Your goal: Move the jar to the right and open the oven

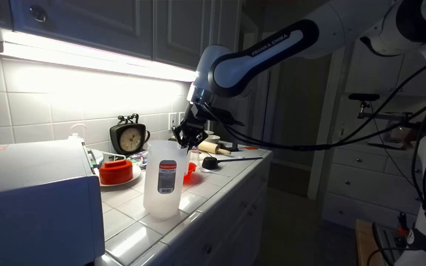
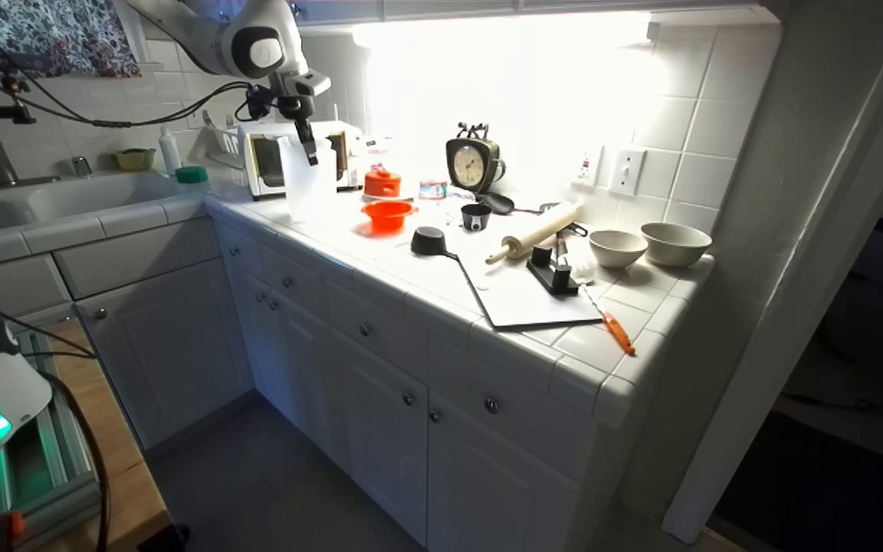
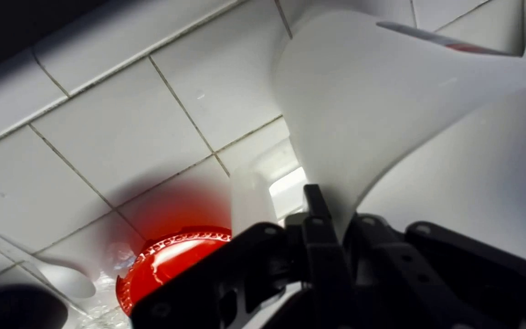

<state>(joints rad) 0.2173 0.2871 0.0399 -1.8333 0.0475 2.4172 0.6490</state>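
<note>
The jar (image 1: 164, 177) is tall, translucent and whitish with a red-and-grey label, and has no lid on. It stands about upright at the counter's front edge, close before the oven; it also shows in an exterior view (image 2: 306, 184) and the wrist view (image 3: 363, 87). My gripper (image 1: 188, 146) is at the jar's rim, also visible in an exterior view (image 2: 311, 157). In the wrist view the gripper (image 3: 336, 212) is shut on the jar's wall, one finger outside, the other hidden inside. The white oven (image 1: 35, 210) shows its dark glass front in an exterior view (image 2: 267, 162), partly hidden by the jar.
A red bowl (image 2: 388, 217) stands near the jar, also in the wrist view (image 3: 176, 260). A red lidded pot (image 1: 116, 172) sits on a plate beside the oven. A clock (image 1: 130, 137), black measuring cup (image 2: 429, 241) and rolling pin (image 2: 541, 231) stand farther along.
</note>
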